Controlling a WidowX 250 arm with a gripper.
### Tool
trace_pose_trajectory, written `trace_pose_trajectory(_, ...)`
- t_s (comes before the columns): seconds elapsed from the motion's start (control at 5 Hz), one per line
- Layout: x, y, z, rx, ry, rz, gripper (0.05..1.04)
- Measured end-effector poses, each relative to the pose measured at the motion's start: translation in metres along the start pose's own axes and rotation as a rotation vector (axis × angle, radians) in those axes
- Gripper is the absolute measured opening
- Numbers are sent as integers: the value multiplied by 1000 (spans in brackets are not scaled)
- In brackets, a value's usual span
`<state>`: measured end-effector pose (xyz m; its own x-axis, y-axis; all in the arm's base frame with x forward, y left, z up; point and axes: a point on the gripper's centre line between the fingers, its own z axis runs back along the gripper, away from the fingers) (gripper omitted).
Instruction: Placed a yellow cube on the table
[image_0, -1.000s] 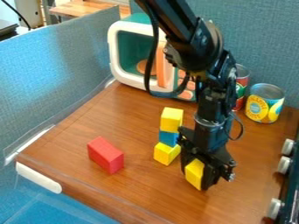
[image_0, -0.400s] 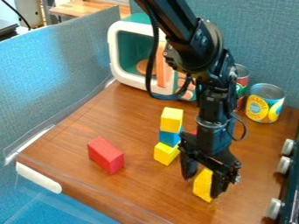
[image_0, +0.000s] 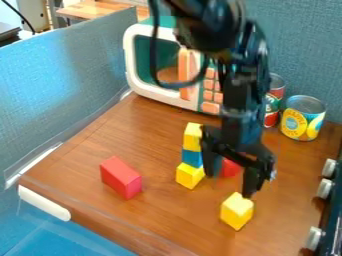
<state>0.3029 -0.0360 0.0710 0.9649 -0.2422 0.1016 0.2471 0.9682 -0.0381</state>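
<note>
Your fingers (image_0: 252, 181) stand apart, released, with nothing held between them. A second ago your gripper (image_0: 230, 183) had the yellow cube (image_0: 236, 212) clasped; now it has risen and drawn back from it, and more of a red block (image_0: 230, 168) shows behind. The cube sits on the wooden table (image_0: 160, 220), nearer the camera than your fingertips; whether one tip still touches it, you can't tell. It's plain bright yellow, resting flat, its top paler than its sides, one upright edge turned towards the camera
</note>
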Motion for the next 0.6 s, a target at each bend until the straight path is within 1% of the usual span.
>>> trace_pose_trajectory(0.2, -1, 0, 44, 26, -92, 35, 1000)
trace_pose_trajectory(0.4, -1, 6, 69, 30, -113, 86, 1000)
trace_pose_trajectory(0.6, 1, 20, 63, 18, -60, 182, 1000)
